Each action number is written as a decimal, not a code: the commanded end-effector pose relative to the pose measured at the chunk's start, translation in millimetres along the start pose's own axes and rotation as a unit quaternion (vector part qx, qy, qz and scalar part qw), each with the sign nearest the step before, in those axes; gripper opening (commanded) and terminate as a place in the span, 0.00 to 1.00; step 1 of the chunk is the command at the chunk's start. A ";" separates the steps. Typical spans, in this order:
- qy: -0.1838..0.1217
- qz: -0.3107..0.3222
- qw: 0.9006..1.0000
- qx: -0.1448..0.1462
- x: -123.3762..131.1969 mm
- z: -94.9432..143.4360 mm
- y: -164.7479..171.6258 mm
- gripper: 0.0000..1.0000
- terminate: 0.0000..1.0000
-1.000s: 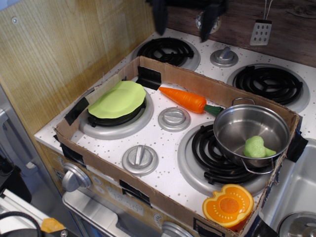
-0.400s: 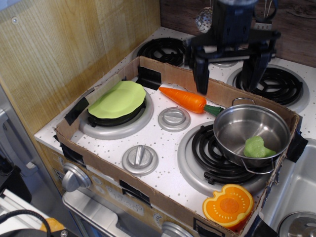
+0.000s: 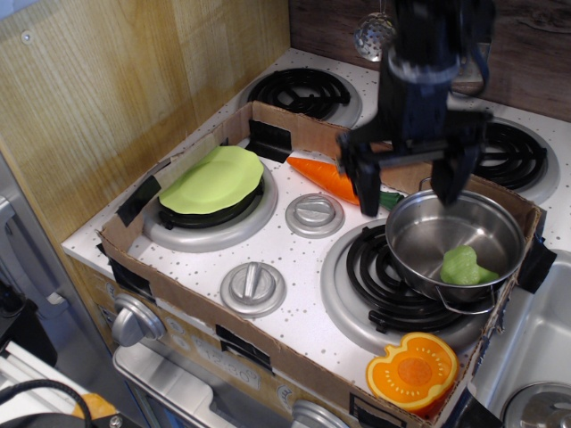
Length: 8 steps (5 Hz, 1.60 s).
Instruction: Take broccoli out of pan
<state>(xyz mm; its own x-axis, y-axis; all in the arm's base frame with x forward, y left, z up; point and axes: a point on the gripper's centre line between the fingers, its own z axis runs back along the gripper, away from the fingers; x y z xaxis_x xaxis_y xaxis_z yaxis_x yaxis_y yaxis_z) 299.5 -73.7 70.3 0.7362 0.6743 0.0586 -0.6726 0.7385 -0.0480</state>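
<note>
Tool (image 3: 407,185) has come down and forward since the earlier frames; it was up at the back wall, now it hangs low over the back-left rim of the pan (image 3: 412,234); its two dark fingers are spread wide with nothing between them; broccoli (image 3: 465,266) hasn't shifted.

Where we stand: broccoli sits inside the pan, low against the front-right wall, well apart from the tool; pan sits on the front-right burner (image 3: 375,287).

Risks as we see them:
- tool is lined up over the rim, not over the broccoli; a straight drop would likely put a finger on the rim or on the back wire handle (image 3: 439,182) and tip or shove the pan
- broccoli hugs the wall; one finger may have no room between it and the steel, so the close could pinch the wall or squirt the broccoli sideways
- pan is light-looking and loose on the coil; any side contact could slide it toward the cardboard edge (image 3: 516,201)
- carrot (image 3: 328,176) lies just beside the left finger; a sideways correction could clip it

Broccoli itself: small, pale green, lumpy rounded head, short stub pointing right; smooth plastic look, so we'd expect a slippery grip; its reflection shows in the pan wall, which could mislead on depth.
</note>
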 end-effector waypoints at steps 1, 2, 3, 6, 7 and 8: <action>-0.021 0.007 0.999 -0.042 -0.5 -16.5 -22.6 1.00 0.00; -0.013 -0.006 0.999 -0.044 2.2 -19.3 -31.5 1.00 0.00; -0.016 -0.009 0.999 -0.043 1.5 -21.1 -39.7 1.00 0.00; 0.012 0.011 0.998 -0.056 -21.4 -29.3 -45.8 1.00 0.00; 0.016 0.021 0.998 -0.056 -27.8 -32.3 -48.8 1.00 0.00; 0.017 0.030 0.998 -0.061 -31.6 -33.3 -48.6 1.00 0.00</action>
<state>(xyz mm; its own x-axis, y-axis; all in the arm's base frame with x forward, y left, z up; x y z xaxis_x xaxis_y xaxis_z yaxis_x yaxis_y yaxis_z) 301.3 -123.2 25.0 0.6895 0.7242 0.0063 -0.7167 0.6836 -0.1378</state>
